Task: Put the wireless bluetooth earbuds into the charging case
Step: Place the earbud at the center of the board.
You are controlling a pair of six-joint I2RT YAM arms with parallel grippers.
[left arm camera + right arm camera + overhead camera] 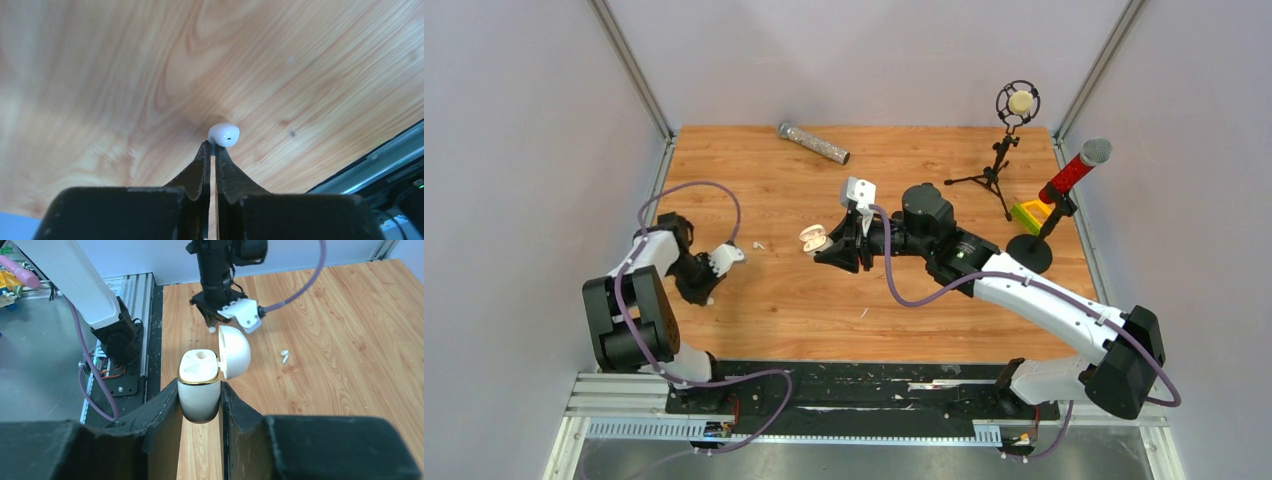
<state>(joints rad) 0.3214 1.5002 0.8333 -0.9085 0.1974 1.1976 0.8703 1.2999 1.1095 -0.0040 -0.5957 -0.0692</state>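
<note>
Over the wooden counter (804, 320), near its middle, the right tool (200, 390) is clamped on the sides of the white charging case (199, 400), whose domed lid (235, 352) is swung open on its hinge so the moulded sockets show. The left tool (211, 146), towards the counter's left edge, has its tips pinched together on one white earbud (223, 135) close to the wood. The second earbud (284, 356) lies loose on the counter between the two tools, apart from both.
</note>
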